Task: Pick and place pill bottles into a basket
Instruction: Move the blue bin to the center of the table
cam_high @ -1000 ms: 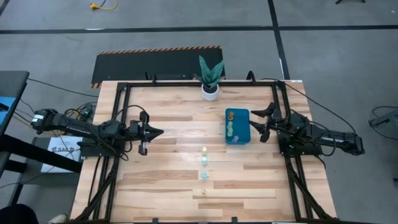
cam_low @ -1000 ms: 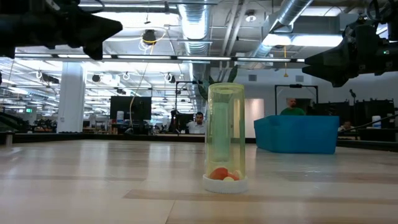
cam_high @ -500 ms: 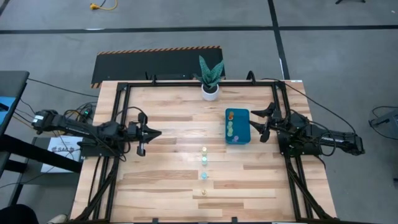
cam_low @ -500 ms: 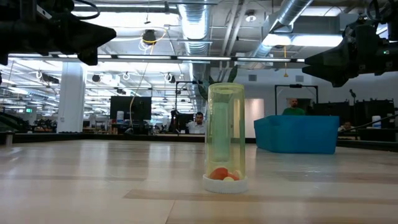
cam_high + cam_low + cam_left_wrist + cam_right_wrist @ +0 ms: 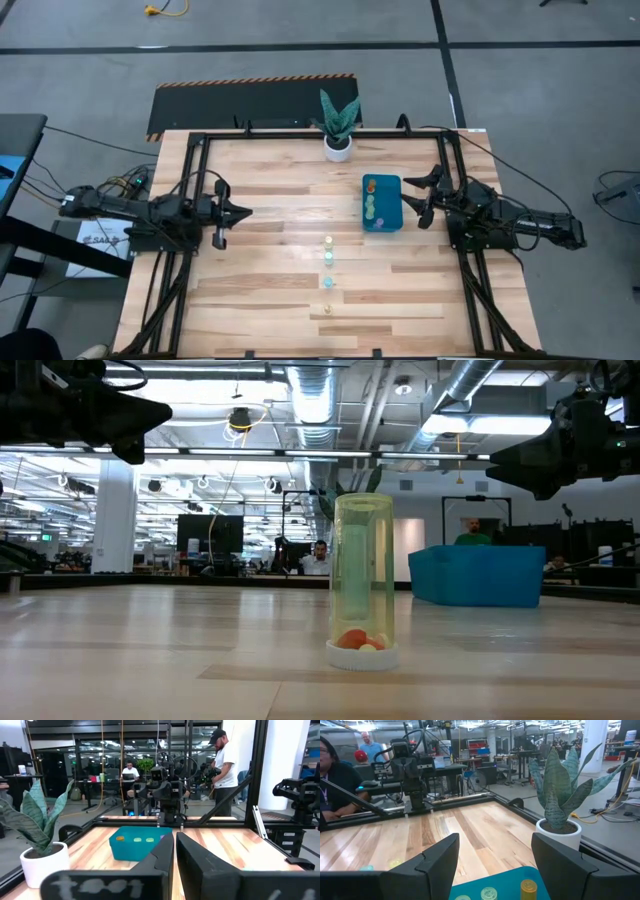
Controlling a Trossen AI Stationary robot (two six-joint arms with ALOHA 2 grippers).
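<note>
The teal-blue basket [image 5: 381, 203] stands on the table's right half, with at least four pill bottles in it, an orange one [image 5: 370, 184] farthest back. Several more pill bottles stand in a line near the table's middle: yellow [image 5: 328, 241], green [image 5: 328, 256], teal [image 5: 327, 283] and pale [image 5: 326, 310]. The nearest one [image 5: 363, 582] stands upside down on its white cap. My left gripper [image 5: 240, 211] hovers shut over the table's left part, pointing at the basket [image 5: 135, 842]. My right gripper [image 5: 416, 199] hovers open just right of the basket [image 5: 505, 887], with nothing between its fingers.
A white pot with a green plant [image 5: 338, 145] stands at the far edge, behind the basket. A black frame [image 5: 190, 170] runs around the table top. People sit and stand in the room beyond the table [image 5: 226, 765].
My left gripper has drawn back toward the table's left edge, staying shut and level. The bottles, the basket and my right arm have kept still.
</note>
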